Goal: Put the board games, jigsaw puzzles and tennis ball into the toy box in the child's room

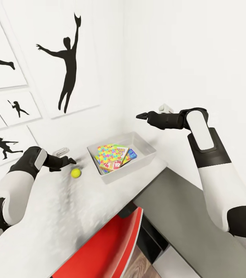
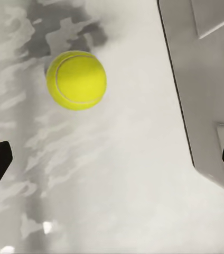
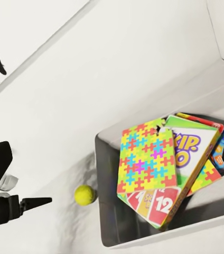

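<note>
While the grey toy box (image 1: 148,152) already holds a jigsaw puzzle (image 1: 109,151) atop the SKIP-BO game (image 3: 194,153) and a blue game (image 1: 132,155), the fuzzy tennis ball (image 1: 76,173) sits on the table (image 1: 61,216) beside it. The left gripper (image 1: 69,161) hovers released by the ball. The right gripper (image 1: 141,116) hangs above, open and empty.
</note>
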Robot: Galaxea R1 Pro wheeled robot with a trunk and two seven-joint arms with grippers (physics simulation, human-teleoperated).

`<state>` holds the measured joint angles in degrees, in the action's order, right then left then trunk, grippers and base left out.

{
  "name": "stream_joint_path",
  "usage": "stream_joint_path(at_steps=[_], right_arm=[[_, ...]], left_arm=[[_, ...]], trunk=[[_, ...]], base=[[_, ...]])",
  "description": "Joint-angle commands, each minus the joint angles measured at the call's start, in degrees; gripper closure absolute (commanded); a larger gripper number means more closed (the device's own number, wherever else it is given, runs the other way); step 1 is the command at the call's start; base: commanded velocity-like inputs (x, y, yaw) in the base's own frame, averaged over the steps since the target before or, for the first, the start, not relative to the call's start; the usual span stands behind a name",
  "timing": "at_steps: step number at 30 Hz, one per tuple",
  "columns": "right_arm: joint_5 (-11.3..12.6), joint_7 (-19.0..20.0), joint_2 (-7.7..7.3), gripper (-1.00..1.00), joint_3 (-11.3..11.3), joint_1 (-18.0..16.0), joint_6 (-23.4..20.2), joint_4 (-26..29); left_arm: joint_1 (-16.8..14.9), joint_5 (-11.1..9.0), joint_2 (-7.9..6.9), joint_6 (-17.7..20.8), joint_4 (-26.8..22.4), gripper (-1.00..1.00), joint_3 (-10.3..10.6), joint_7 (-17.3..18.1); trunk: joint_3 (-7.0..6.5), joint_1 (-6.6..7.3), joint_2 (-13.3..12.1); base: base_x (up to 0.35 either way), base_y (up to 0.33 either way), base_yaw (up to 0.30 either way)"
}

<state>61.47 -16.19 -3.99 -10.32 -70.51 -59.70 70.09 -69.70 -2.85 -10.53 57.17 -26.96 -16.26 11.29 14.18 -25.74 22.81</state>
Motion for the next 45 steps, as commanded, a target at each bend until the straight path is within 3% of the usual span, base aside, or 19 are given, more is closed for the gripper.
stream_joint_path(at_steps=[1, 17, 25, 45], right_arm=[[0.58, -0.6, -0.05, -1.0, -0.12, -0.07, -0.05, 0.11], [0.63, -0.73, 0.12, -1.0, -0.37, 0.11, 0.01, 1.19], [0.54, -2.4, 0.21, -1.0, -3.14, 0.11, 1.13, 1.09], [0.58, -3.24, 0.21, -1.0, -3.43, 0.11, 1.54, 0.85]], left_arm=[[0.01, -0.23, 0.01, 0.31, -0.03, -1.0, -0.2, -0.11], [1.42, 0.03, 0.02, -0.37, -0.02, -1.0, -0.14, -0.23], [2.44, -0.19, 0.46, -4.94, 0.26, -1.0, 3.02, -3.68], [3.47, -0.22, 0.42, -5.75, 0.33, -1.0, 3.51, -4.18]], trunk=[[0.02, -0.04, 0.11], [-1.51, -0.04, 0.11], [-2.25, -0.04, 0.11], [-2.59, -0.04, 0.11]], base=[[0.0, 0.0, 0.0], [0.0, 0.0, 0.0], [0.0, 0.0, 0.069], [0.0, 0.0, 0.086]])
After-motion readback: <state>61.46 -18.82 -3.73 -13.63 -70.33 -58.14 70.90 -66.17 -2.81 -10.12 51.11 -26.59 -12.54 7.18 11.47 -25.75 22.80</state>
